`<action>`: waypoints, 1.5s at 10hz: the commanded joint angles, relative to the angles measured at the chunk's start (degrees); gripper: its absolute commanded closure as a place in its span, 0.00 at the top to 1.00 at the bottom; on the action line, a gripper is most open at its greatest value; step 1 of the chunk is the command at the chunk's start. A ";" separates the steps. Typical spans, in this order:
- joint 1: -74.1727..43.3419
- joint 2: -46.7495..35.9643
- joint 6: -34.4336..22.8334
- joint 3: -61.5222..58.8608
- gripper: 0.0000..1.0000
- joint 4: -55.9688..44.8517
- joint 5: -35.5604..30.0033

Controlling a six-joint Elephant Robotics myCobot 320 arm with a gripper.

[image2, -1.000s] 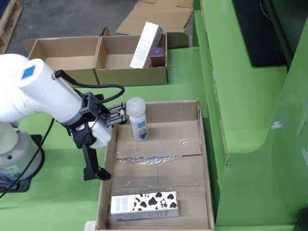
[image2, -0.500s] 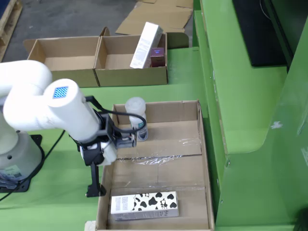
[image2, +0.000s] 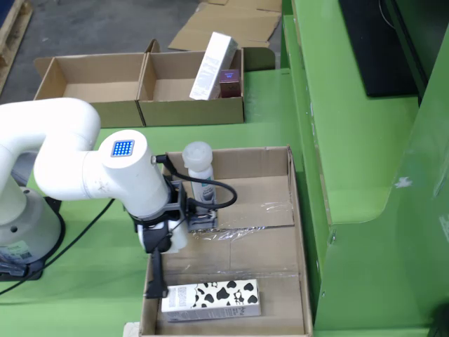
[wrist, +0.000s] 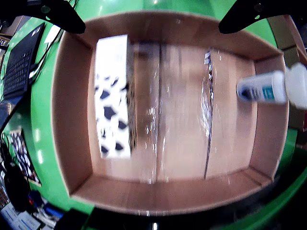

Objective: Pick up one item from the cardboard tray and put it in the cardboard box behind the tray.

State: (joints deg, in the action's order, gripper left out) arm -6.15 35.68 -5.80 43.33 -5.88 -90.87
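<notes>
Cardboard tray (image2: 298,210) with cow-print carton (image2: 212,300), white bottle (image2: 198,168) beside gripper (image2: 200,219)

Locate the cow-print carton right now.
In the fixed view the cow-print carton lies flat at the near end of the cardboard tray, below the gripper; the white bottle stands at the far end.

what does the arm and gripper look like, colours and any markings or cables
The arm is glossy white with thick rounded segments; one joint cap carries a small blue dotted square. A black cable loops beside the dark black gripper. In the wrist view, the fingers look black.
</notes>
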 commanded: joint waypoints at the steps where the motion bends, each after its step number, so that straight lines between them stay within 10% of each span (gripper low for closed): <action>1: -0.44 16.62 -0.23 -43.33 1.00 7.85 1.53; 10: -6.04 22.71 -0.50 -43.33 1.00 19.37 4.84; 15: -6.08 21.78 -0.78 -43.33 1.00 7.08 -1.61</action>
State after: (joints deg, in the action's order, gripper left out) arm -12.56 60.64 -5.97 3.69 7.91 -90.43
